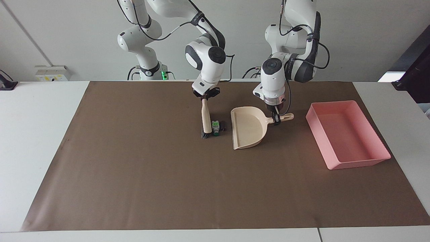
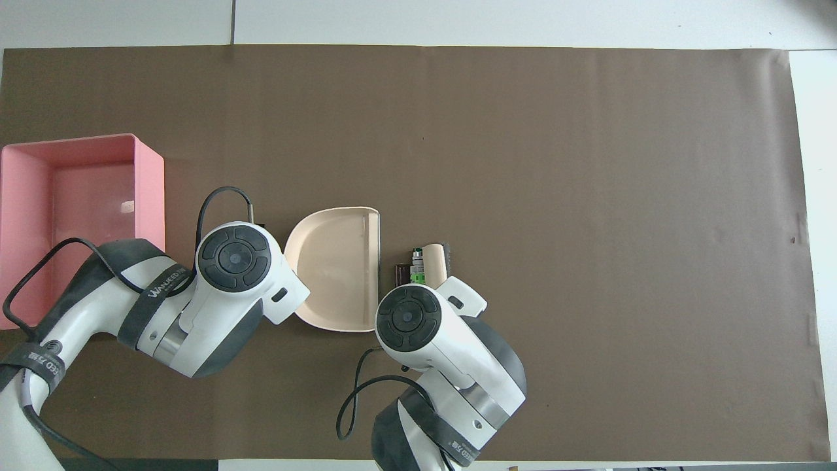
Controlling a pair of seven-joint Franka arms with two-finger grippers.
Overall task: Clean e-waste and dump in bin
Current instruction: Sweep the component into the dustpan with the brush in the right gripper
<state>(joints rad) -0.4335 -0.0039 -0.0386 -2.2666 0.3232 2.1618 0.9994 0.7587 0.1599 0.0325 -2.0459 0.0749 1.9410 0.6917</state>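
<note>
Jaws of the right gripper [image 1: 205, 96] are clamped on the top of a wooden brush [image 1: 205, 117], which is held slanting, nearer level than upright, its dark bristles down on the brown mat [image 1: 134, 161]. Just beside those bristles, toward the left arm's end of the worktop, lie the two bits of e-waste: the white and green piece [image 1: 215, 127], touching or almost touching the brush head, and the dark cylinder [image 2: 401, 271] right next to it, partly hidden in the facing view. Next comes the open mouth of the cream dustpan [image 1: 247, 129], a small gap away from the cylinder. Its handle points toward the left arm's end, and the left gripper [image 1: 276, 119] has its jaws closed on that handle. All of this sits about midway along the mat, closer to the robots' edge. Well apart, near the mat's edge at the left arm's end, the pink bin [image 1: 347, 134] rests with nothing seen in it.
</note>
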